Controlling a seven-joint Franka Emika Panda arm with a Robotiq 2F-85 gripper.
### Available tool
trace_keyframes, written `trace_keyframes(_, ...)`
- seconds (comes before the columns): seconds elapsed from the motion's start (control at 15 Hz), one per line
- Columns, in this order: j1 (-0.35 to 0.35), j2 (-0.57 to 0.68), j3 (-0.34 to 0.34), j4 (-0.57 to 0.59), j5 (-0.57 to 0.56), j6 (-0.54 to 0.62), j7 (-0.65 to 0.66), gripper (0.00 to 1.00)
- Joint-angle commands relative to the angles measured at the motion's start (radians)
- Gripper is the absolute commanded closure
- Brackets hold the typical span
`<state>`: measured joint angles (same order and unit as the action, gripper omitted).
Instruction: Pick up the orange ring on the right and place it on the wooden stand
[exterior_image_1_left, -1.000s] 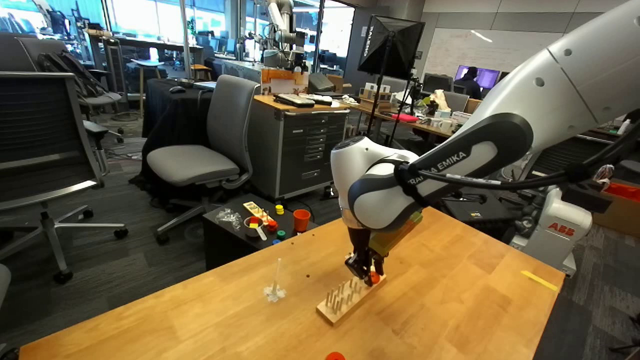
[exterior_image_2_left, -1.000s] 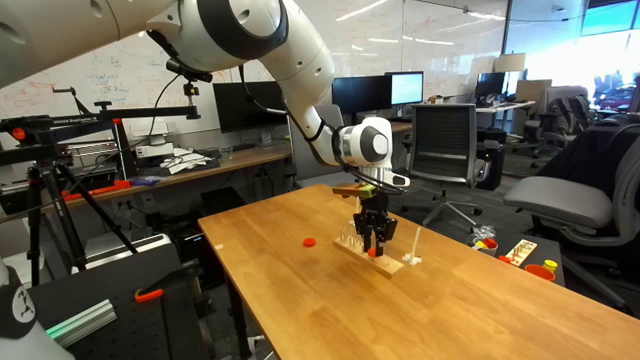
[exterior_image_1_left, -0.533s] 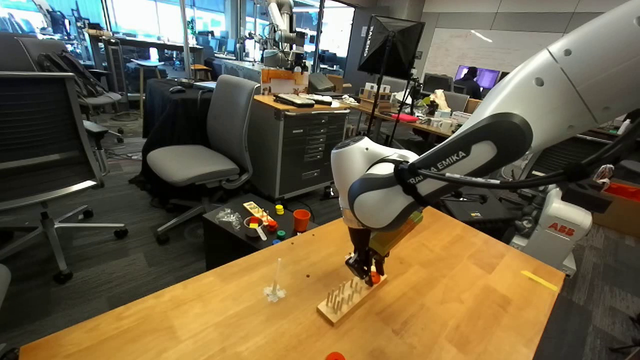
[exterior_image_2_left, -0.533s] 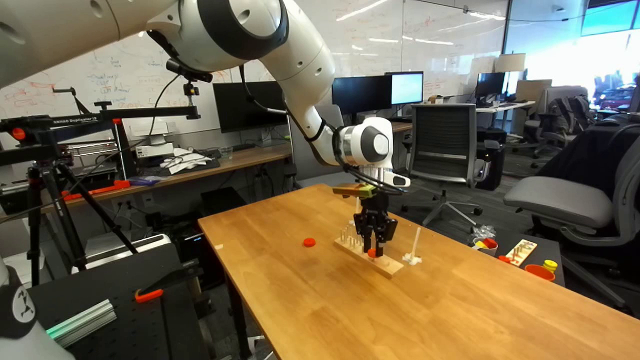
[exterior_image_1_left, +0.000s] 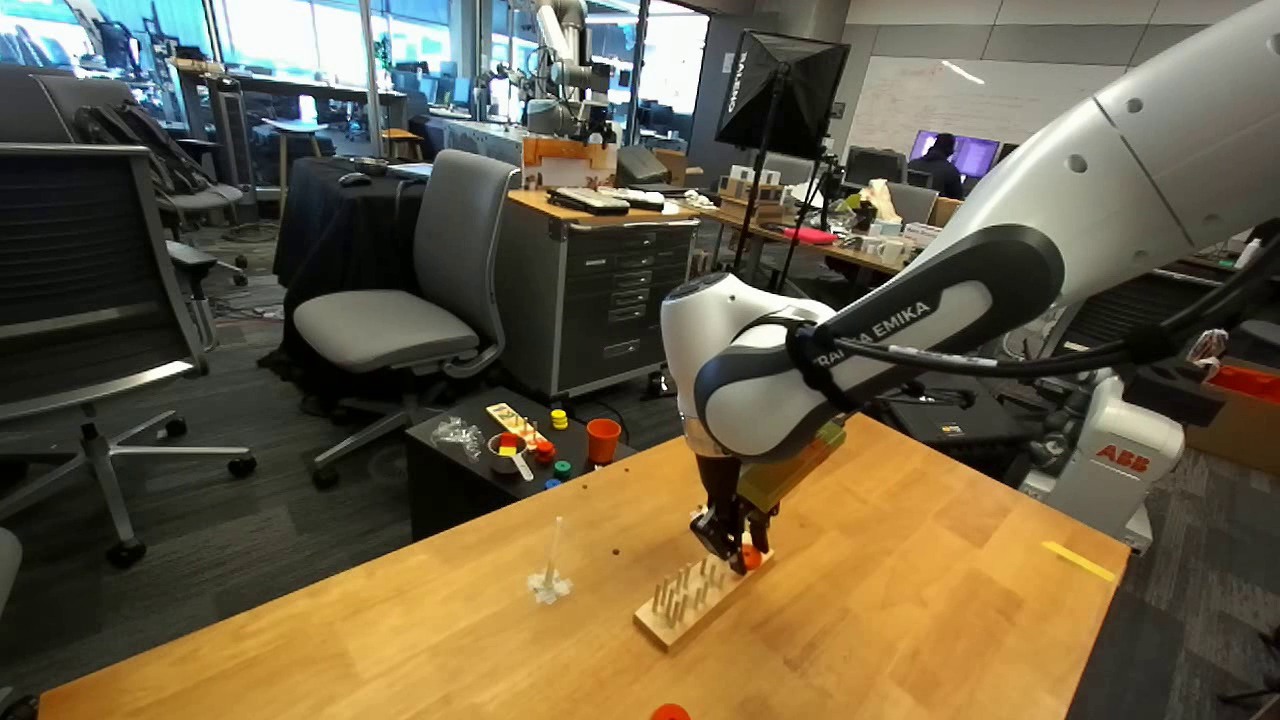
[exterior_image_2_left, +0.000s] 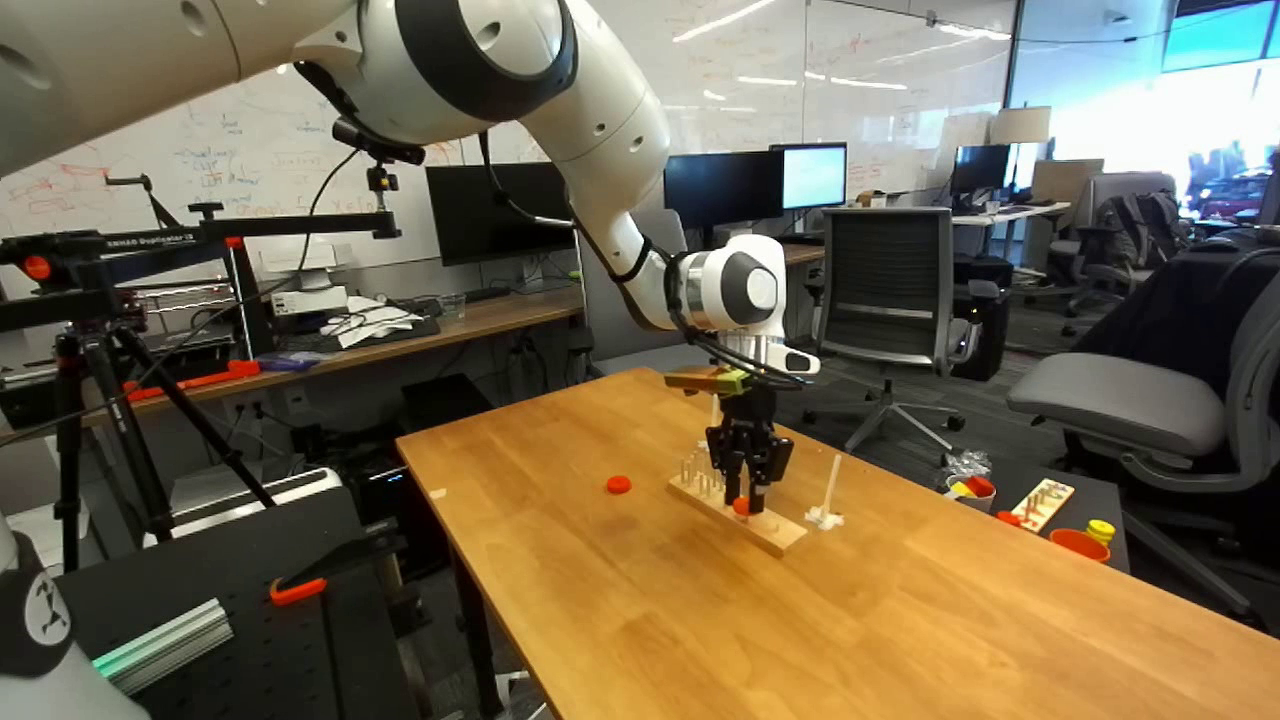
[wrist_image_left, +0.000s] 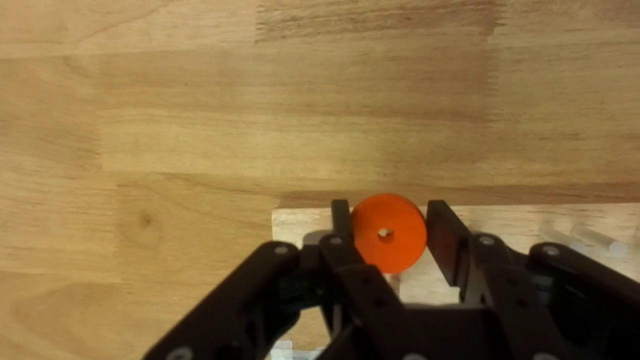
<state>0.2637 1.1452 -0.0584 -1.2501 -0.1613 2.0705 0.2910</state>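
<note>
The broad wooden table fills the near part of the room, warm and honey-coloured. Over it reaches the big pale robot arm, EMIKA lettered along its side, its wrist turned down. Beyond stand a grey chair and, next to it, a dark drawer cabinet; a low black side table has an orange cup on it. The black gripper hangs fingertips-down above the table, and it has hold of something — one dark finger pressed to each side. Under it the wooden stand lies flat, a long low block with short upright pegs crowded toward one end. Near the stand a thin pale stick rises upright out of a crumpled whitish patch. A flat orange disc lies on the tabletop, apart from the stand. The orange ring — that is what the fingers grip, held over the stand nearer the end away from the crowded pegs, its small hole showing from above. Whether its underside touches the wood or a peg beneath, I cannot tell from here
</note>
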Motion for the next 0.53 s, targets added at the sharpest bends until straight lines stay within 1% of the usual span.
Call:
trace_keyframes(0.0,-0.009,0.028,0.01,0.048,0.02,-0.035,0.006,0.83)
trace_keyframes(0.47,-0.016,0.033,0.009,0.047,0.033,-0.043,0.007,0.83)
